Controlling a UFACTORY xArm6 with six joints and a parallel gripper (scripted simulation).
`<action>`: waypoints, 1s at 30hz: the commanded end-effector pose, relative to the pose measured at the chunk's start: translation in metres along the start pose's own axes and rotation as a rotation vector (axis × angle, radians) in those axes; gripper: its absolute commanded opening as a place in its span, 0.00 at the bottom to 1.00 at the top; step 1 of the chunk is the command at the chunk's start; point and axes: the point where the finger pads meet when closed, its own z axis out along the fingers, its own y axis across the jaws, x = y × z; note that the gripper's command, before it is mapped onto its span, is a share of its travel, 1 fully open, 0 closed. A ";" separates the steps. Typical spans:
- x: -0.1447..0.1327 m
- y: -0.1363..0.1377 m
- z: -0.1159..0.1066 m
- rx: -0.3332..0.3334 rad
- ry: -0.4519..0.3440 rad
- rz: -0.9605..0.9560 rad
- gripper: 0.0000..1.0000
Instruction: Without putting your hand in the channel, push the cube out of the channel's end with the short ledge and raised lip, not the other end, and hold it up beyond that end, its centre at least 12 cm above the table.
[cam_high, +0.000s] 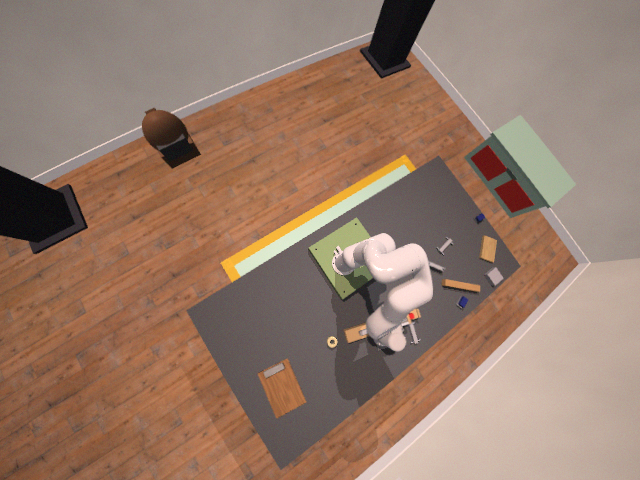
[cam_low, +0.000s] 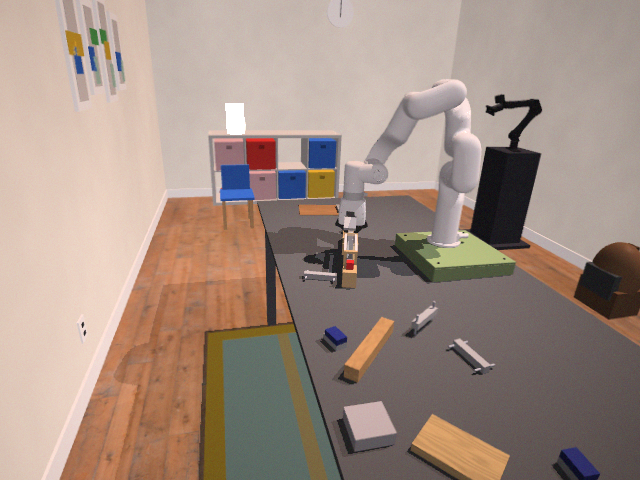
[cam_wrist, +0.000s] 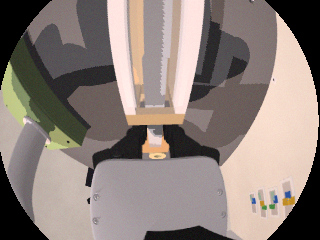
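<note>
A narrow wooden channel with pale side walls lies on the grey table in front of the arm's green base. A small red cube sits inside it, towards the end far from the gripper. My gripper stands just outside the channel's other end. It is shut on a grey rod that reaches along the channel floor. In the overhead view the arm hides the gripper. I cannot tell which end has the ledge and lip.
A grey T-shaped tool lies beside the channel. Two more grey tools, a wooden bar, blue blocks, a grey block and a plank lie nearer the camera. A tape ring and a clipboard lie beyond.
</note>
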 end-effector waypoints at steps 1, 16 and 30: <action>0.001 0.001 -0.001 -0.004 0.000 0.000 0.00; 0.001 0.001 -0.001 -0.004 0.000 0.000 0.38; 0.001 0.001 -0.001 -0.004 0.000 0.000 0.38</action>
